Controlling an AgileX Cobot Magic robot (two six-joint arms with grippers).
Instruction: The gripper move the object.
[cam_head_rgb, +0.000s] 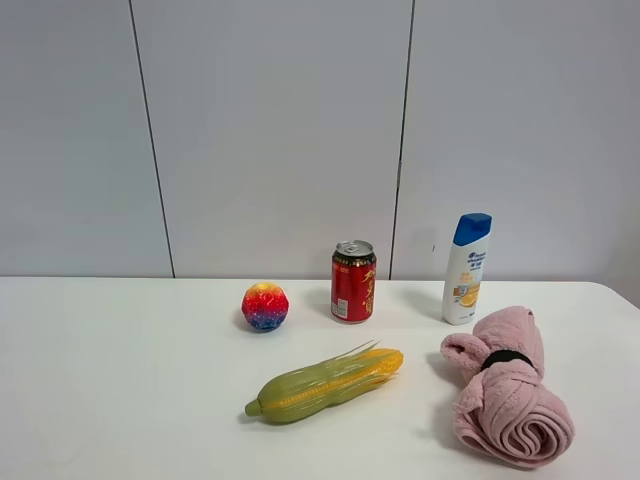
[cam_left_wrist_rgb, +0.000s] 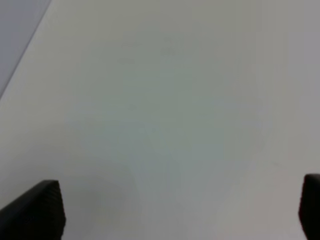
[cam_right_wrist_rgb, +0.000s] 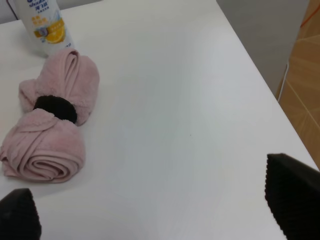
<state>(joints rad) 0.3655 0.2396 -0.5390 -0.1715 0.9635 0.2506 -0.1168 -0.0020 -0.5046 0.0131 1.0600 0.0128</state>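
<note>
both grippers wide open, nothing held. left gripper (cam_left_wrist_rgb: 180, 212) over bare white table (cam_left_wrist_rgb: 165, 115), only its dark fingertips (cam_left_wrist_rgb: 35, 210) in frame. right gripper (cam_right_wrist_rgb: 150, 210) hovers near the table's right edge, the pink rolled towel (cam_right_wrist_rgb: 50, 130) with its black band just beside it and the shampoo bottle (cam_right_wrist_rgb: 42, 25) past that. neither arm shows in the high view. rear row: rainbow ball (cam_head_rgb: 265, 306), red can (cam_head_rgb: 353, 281), bottle. corn cob (cam_head_rgb: 325, 384) lies near the front edge, centre.
</note>
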